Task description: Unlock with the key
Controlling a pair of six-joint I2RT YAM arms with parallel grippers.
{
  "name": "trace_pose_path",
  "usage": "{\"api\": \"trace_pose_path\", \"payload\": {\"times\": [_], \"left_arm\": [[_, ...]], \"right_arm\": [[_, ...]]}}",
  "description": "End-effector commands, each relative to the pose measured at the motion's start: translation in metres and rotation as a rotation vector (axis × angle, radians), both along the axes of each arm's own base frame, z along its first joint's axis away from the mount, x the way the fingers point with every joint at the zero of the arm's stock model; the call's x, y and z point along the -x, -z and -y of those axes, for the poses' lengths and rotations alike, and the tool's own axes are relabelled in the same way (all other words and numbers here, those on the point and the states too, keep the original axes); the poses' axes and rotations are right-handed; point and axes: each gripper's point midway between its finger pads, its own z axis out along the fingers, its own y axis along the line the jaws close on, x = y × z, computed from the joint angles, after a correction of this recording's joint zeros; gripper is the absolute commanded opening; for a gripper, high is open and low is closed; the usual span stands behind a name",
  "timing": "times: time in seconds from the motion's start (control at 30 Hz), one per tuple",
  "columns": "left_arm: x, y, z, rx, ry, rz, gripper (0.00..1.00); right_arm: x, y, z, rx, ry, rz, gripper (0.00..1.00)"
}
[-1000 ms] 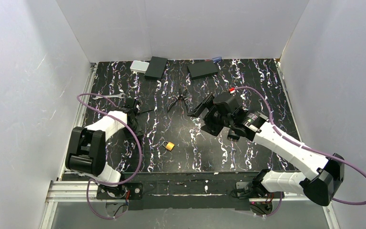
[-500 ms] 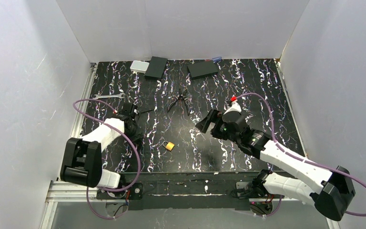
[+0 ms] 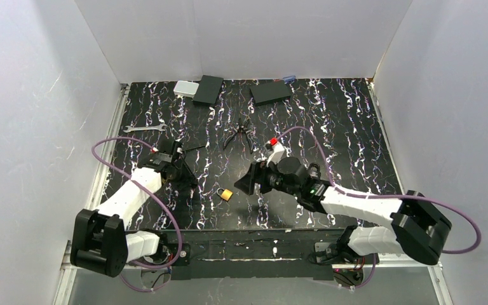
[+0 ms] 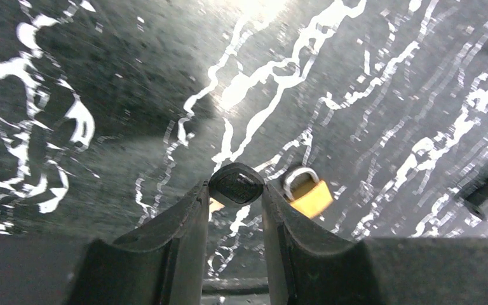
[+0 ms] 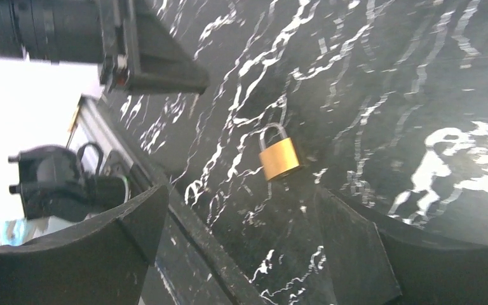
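Holding key (image 4: 236,181): left gripper (image 4: 235,189) clamped its head, padlock (image 4: 306,192) at 3 o'clock.
Right gripper (image 5: 240,197): spread wide, facing padlock, likely to steady it.

No writing, label, brand, number or sign could be read in any view. The small brass padlock (image 5: 279,159) showed only a plain, blurred face, and the black plastic head of the key (image 4: 236,184) bore no mark that could be made out. The left flat black box (image 3: 208,89) and the right flat black box (image 3: 271,92), at the far edge of the black marbled desk (image 3: 356,127), were too small to tell any print.
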Motion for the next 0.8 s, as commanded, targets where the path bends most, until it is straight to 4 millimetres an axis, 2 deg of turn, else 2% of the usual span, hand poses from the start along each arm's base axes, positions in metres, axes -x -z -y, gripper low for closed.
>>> {"api": "trace_pose_path", "payload": {"times": [0.0, 0.13, 0.4, 0.57, 0.77], "left_arm": [[0.01, -0.013, 0.022, 0.126, -0.034, 0.009, 0.05], [0.008, -0.026, 0.036, 0.212, -0.048, 0.044, 0.05], [0.005, -0.048, 0.061, 0.345, -0.062, 0.085, 0.05], [0.009, -0.05, 0.07, 0.412, -0.068, 0.089, 0.04], [0.011, -0.055, 0.074, 0.447, -0.075, 0.095, 0.03]], "right_arm": [[0.012, -0.034, -0.035, -0.161, -0.114, 0.169, 0.92], [0.02, -0.03, -0.05, -0.164, -0.142, 0.215, 0.89], [0.017, -0.017, -0.073, -0.166, -0.126, 0.244, 0.8], [0.02, -0.009, -0.09, -0.13, -0.15, 0.253, 0.71], [0.019, -0.002, -0.099, -0.116, -0.153, 0.253, 0.61]]}}
